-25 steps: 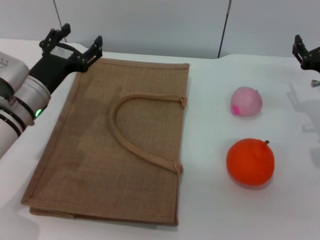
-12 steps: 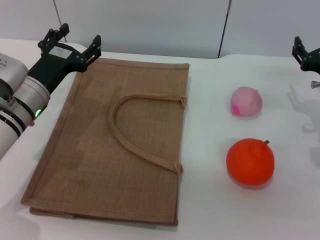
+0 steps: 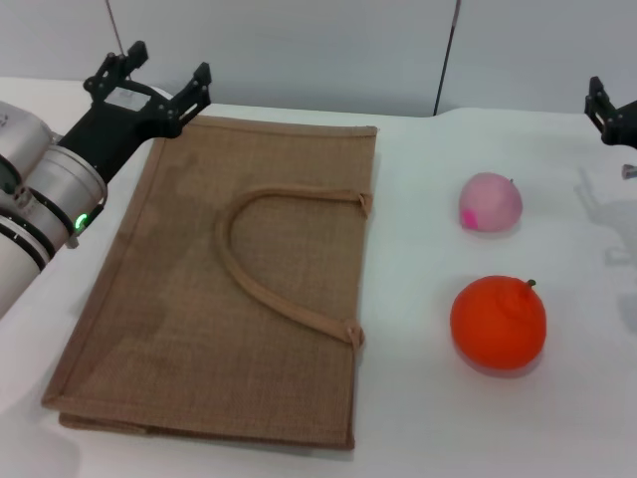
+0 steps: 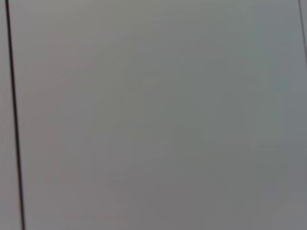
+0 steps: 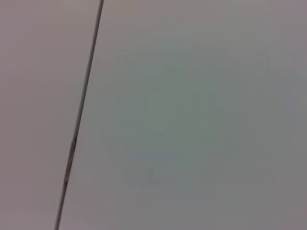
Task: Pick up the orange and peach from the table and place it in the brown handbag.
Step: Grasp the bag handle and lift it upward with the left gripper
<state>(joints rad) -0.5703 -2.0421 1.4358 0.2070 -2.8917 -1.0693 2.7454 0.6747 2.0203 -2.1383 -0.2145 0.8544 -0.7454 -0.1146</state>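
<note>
The brown handbag (image 3: 169, 299) lies flat on the white table, its curved handle (image 3: 261, 284) resting on top. To its right sit the pale pink peach (image 3: 490, 203) and, nearer me, the bright orange (image 3: 498, 324), a short gap between them. My left gripper (image 3: 167, 68) hovers open over the bag's far left corner and holds nothing. My right gripper (image 3: 607, 110) shows only partly at the right edge, beyond the peach and apart from both fruits. Both wrist views show only a plain grey wall.
A grey panelled wall (image 3: 299, 50) with dark vertical seams runs behind the table. White tabletop (image 3: 418, 418) lies between the bag and the fruits and in front of the orange.
My left gripper has lifted slightly and shifted away from me over the bag's far corner. The right gripper has stayed essentially in place. Bag and fruits have not moved.
</note>
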